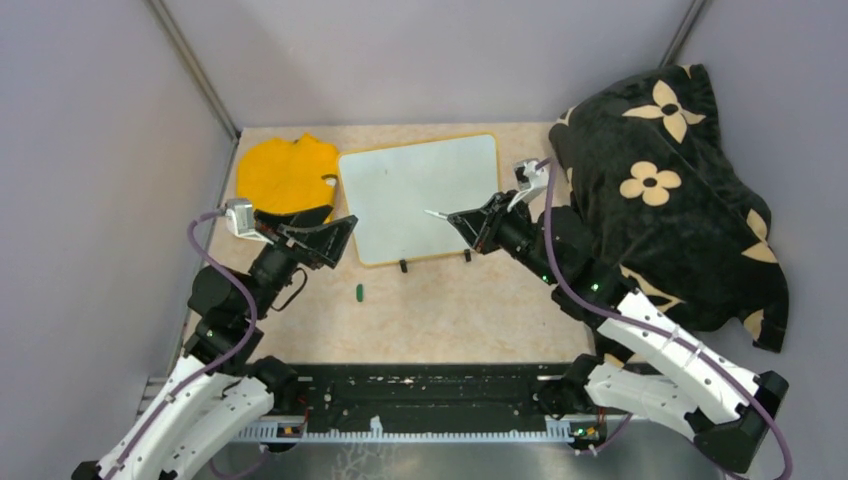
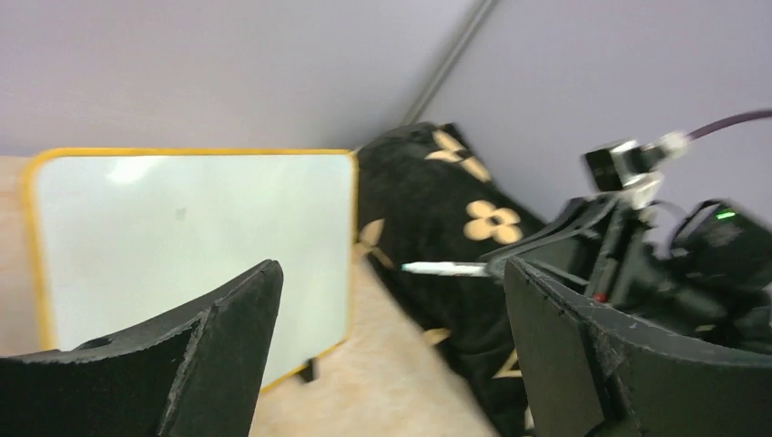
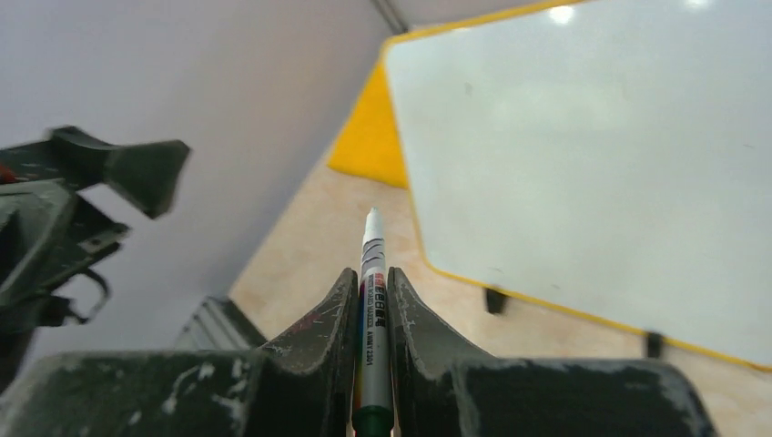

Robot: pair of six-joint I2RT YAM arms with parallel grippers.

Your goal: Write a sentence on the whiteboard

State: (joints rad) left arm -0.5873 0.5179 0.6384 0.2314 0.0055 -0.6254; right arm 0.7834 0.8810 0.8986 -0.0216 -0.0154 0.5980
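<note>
Right hand (image 1: 468, 222) clamped on marker (image 3: 373, 300), tip pointing left over whiteboard (image 1: 420, 195); barrel print unreadable. Whiteboard flat on worktop (image 1: 450, 310), long axis left-right, clip feet (image 1: 403, 266) on near edge. Left hand (image 1: 325, 235) wide.

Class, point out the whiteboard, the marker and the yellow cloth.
Whiteboard (image 1: 420, 195): top view, bare white middle.
Marker (image 3: 372, 264): right wrist view, barrel near tip.
Yellow cloth (image 1: 283, 172): top view, its middle.

Whiteboard (image 1: 420, 195) glossy, smooth; yellow cloth (image 1: 285, 172) soft, matt; black blanket (image 1: 690, 235) plush; tabletop (image 1: 470, 310) speckled, matt; marker (image 3: 373, 305) smooth plastic
</note>
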